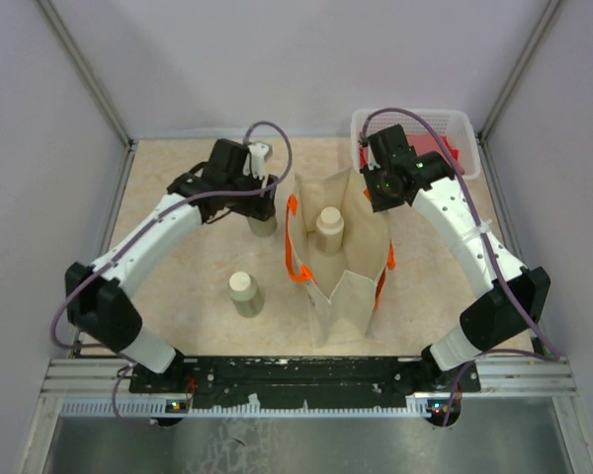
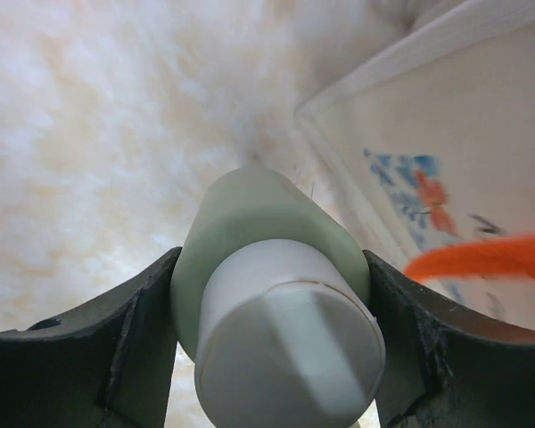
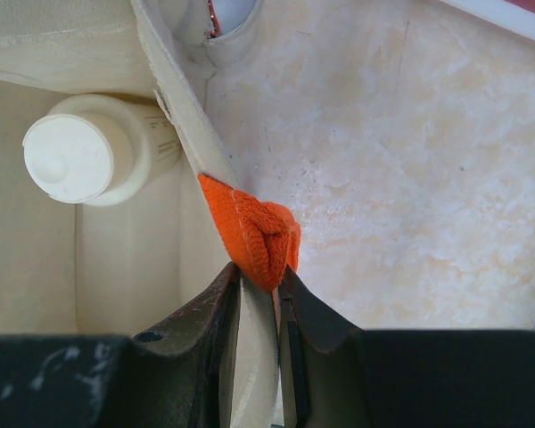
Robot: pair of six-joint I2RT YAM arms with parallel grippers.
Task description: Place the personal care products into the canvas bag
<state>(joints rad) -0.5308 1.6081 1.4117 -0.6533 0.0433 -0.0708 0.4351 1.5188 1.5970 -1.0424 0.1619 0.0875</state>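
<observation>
A: What is held?
B: The left gripper [image 2: 269, 299] is closed around a sage-green bottle [image 2: 259, 218], upright just left of the canvas bag [image 1: 348, 286]; the bag's rim is pinched at its orange strap [image 3: 254, 236] by the right gripper [image 3: 260, 278], so the mouth is held open
A: What is called for next?
B: A lift over the rim, it is judged. One cream bottle [image 3: 98, 152] is inside already, and another bottle [image 1: 244, 292] is left on the marbled table [image 1: 193, 286], which is walled by pale panels [image 1: 306, 59]

Arms [image 1: 163, 229]: white shells, black joints
Cables [image 1: 280, 148]: purple, one per arm
Hand fingers [image 2: 80, 357]: dark grey, scuffed plastic
</observation>
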